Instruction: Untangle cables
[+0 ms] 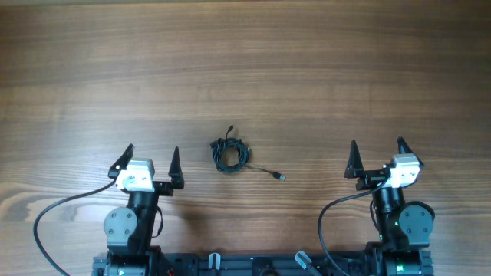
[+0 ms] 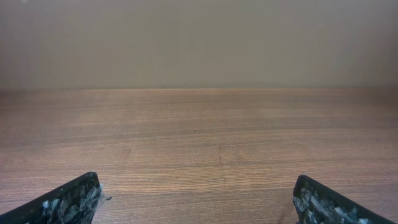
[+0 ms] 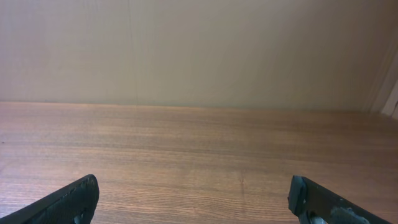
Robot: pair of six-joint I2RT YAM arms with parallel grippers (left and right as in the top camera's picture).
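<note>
Overhead, I am seeing a coiled black cable (image 1: 230, 156); left gripper (image 1: 152, 150) and right gripper (image 1: 377, 143) are gaping wide. Neither is touching it.

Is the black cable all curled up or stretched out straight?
Curled up. The cable lies in a small tangled coil, with a plug end trailing out to one side.

Nothing legible appears in any of the three views. The left arm's white housing (image 1: 137, 175) and the right arm's white housing (image 1: 402, 170) show no lettering that can be made out. The cable bundle (image 1: 230, 155) is too small for any print to be told. The table (image 1: 245, 61) shows only wood grain.
</note>
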